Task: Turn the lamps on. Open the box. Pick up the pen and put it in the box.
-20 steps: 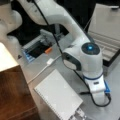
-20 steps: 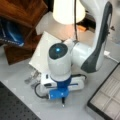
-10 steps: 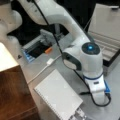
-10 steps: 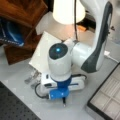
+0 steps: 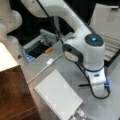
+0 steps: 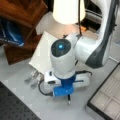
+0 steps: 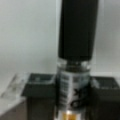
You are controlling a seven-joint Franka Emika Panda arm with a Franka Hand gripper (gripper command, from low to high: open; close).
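- In the wrist view the pen (image 7: 76, 50) fills the middle: a black upper part, then a clear silvery section with dark print on it that cannot be read.
- Dark blocks, the gripper fingers (image 7: 40, 100), sit at either side of the pen's lower part; whether they press on it cannot be told.
- In both front views the gripper (image 6: 68, 100) points down at the grey table (image 6: 30, 100); a thin dark tip, the pen, shows under the blue wrist piece.
- In a front view a short dark stick lies by the wrist (image 5: 83, 85), likely the same pen.
- A white spiral notebook (image 5: 58, 96) lies on the table beside the arm, with a white cable (image 5: 45, 67) near it.
- The box (image 6: 106, 96) stands open at a front view's right, its pale compartments showing.
- The lamp (image 6: 68, 11) glows at a front view's top.
- A small orange switch (image 5: 48, 50) sits farther back.
- No writing is legible.
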